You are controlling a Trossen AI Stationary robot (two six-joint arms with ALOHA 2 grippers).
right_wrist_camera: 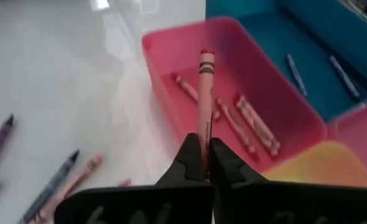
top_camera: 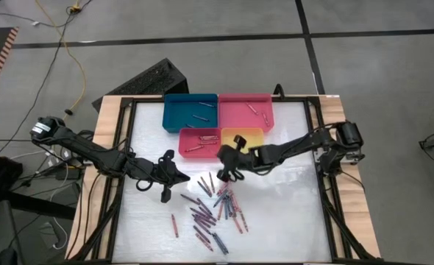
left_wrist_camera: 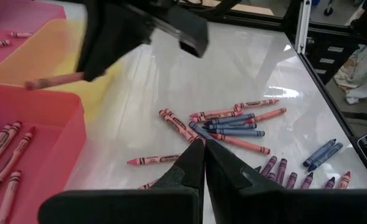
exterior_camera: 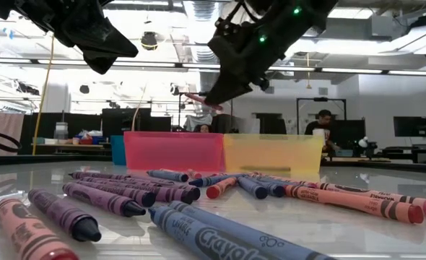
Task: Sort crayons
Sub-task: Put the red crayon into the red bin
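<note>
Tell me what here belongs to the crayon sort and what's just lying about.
Job:
- right gripper, shut on a red crayon
- loose crayons on the table
- red tray, yellow tray, blue tray, pink tray
- left gripper, shut, empty

Lying about:
- yellow cable on the floor
- black case behind the table

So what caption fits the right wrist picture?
Right claw shut on a red crayon, above the red tray.

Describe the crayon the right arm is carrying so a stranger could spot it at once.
Start at the four trays, then find the red tray on the near left. Just beside it hangs the right gripper, its fingers shut on a red crayon. It is the only crayon in the air; all the others lie on the table or in trays.
</note>
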